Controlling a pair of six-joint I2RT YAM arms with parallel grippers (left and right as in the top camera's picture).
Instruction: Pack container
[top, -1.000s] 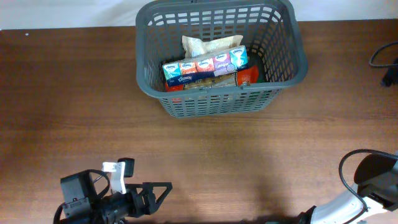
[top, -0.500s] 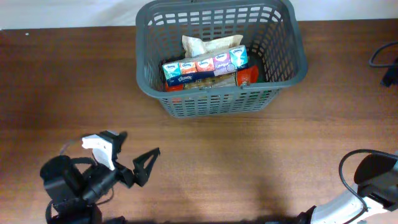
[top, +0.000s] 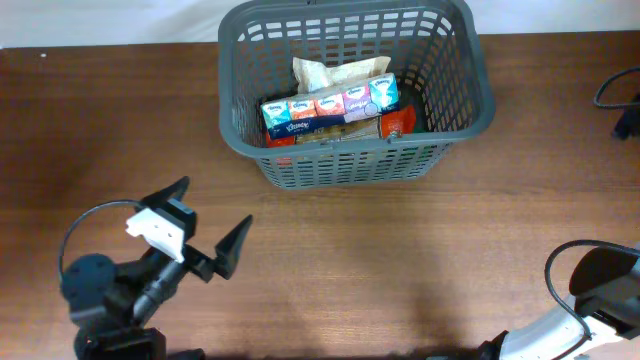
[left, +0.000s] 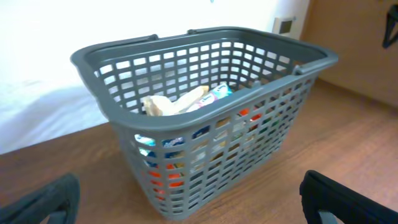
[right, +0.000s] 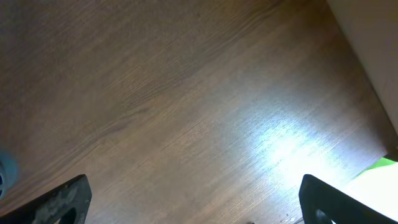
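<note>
The container (top: 455, 125), a large dark grey slotted basket, stands at the back middle of the wooden table. It also fills the left wrist view (left: 124, 59). Inside lie a row of small tissue packs (top: 330, 105), a pale crinkled bag (top: 325, 72) and a red packet (top: 398, 122). My left gripper (top: 210, 222) is open and empty at the front left, its fingers pointing toward the container, well short of it. My right gripper (right: 193, 199) is open and empty over bare wood; only its arm (top: 590, 300) shows at the front right of the overhead view.
Black cables (top: 620, 100) lie at the right table edge. A white wall runs behind the container (left: 37, 74). A bright glare patch (right: 280, 146) sits on the wood under the right gripper, near the table's edge (right: 367, 56).
The left arm has swung and risen from lying along the front edge, its open fingers now pointing up-right toward the container. The right arm and the container have not moved.
</note>
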